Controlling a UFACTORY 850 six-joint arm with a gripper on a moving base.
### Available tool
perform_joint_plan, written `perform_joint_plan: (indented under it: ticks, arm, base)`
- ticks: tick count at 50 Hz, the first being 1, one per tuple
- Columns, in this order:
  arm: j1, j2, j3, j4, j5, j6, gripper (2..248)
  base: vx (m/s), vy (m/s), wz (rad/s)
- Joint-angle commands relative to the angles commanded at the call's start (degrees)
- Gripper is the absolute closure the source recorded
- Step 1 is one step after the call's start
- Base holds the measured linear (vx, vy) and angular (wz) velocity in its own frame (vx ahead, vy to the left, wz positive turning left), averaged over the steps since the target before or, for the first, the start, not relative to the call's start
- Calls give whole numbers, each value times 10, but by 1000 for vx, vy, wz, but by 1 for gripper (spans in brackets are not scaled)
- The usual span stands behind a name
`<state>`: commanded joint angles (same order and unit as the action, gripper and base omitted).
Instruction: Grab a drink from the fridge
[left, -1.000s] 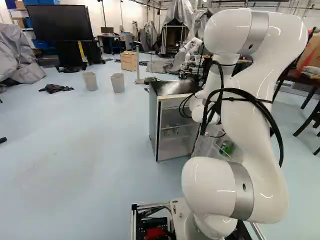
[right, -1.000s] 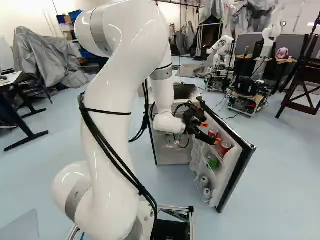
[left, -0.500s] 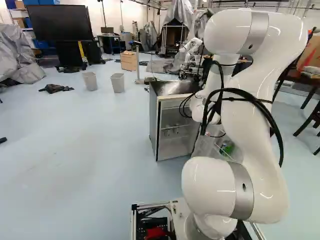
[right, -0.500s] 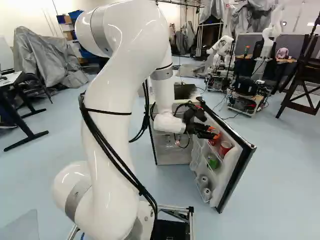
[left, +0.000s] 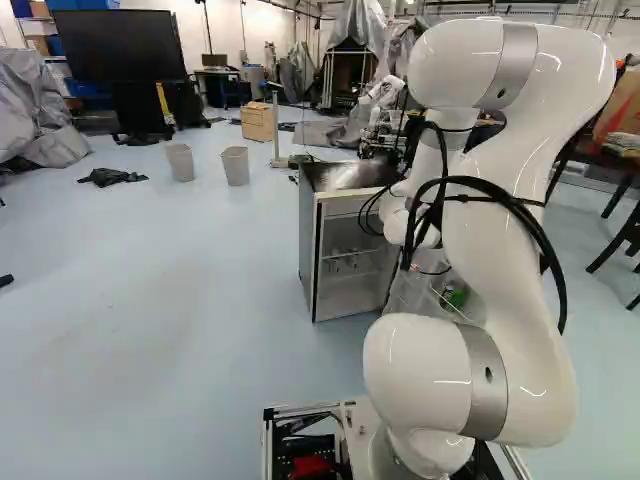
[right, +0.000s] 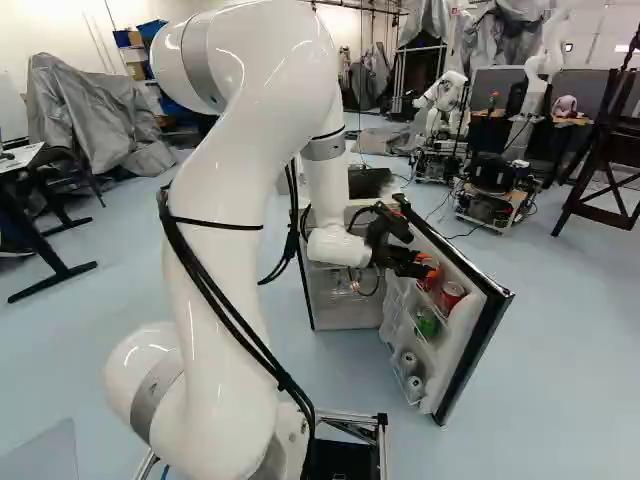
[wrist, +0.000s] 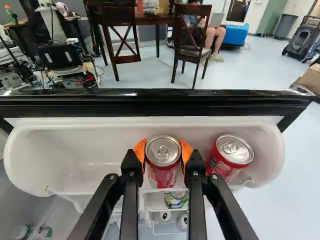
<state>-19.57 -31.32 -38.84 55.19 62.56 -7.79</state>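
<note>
Wrist view has your tool (right: 427, 270) snug on a red can (wrist: 163, 170), pads both sides; it's in the fridge door bin (wrist: 75, 150); second red can (right: 452, 295) sits just right and nearer in the right base view.

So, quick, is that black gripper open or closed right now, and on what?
Gripper: closed on a red can, pressing it from both sides.
</note>
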Motion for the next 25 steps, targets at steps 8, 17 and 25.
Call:
perform_joint_plan:
  ticks: [8, 17, 25]
  arm:
    - [5, 4, 6, 0, 7, 0, 157]
    - [13, 10, 16, 0, 15, 0, 157]
    - [20, 16, 25, 0, 22, 0, 157]
  base:
    - [0, 0, 0]
    - [0, 0, 0]
    - [0, 0, 0]
